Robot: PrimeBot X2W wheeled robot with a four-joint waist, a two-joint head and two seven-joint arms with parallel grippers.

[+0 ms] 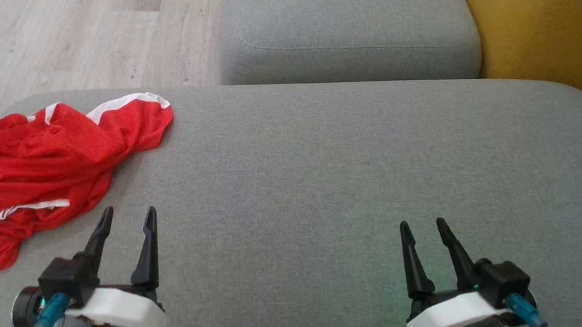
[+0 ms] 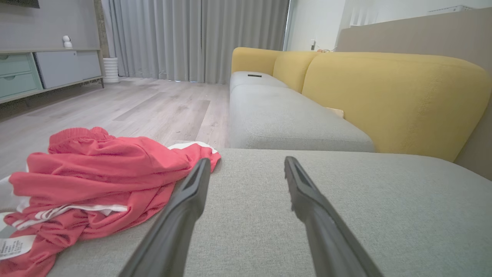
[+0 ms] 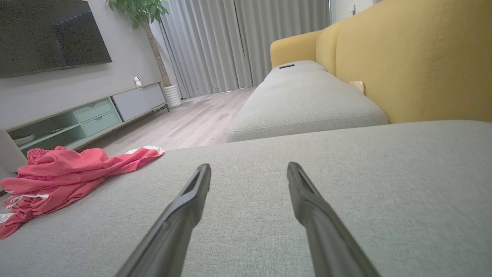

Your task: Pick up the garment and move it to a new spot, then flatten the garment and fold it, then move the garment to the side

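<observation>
A crumpled red garment [image 1: 46,165] with white stripes and a white label lies at the left end of the grey sofa cushion [image 1: 352,178]. My left gripper [image 1: 128,215] stands open just to the garment's right and nearer to me, touching nothing. From the left wrist the garment [image 2: 96,173] lies left of the open fingers. My right gripper [image 1: 421,224] is open over bare cushion at the lower right, far from the cloth. From the right wrist the garment [image 3: 65,169] shows at the far left.
A second grey seat cushion [image 1: 348,27] lies beyond a gap. The yellow backrest [image 1: 555,39] rises at the right. Wooden floor [image 1: 74,16] runs past the cushion's left and far edges. A TV cabinet [image 3: 96,115] and curtains stand across the room.
</observation>
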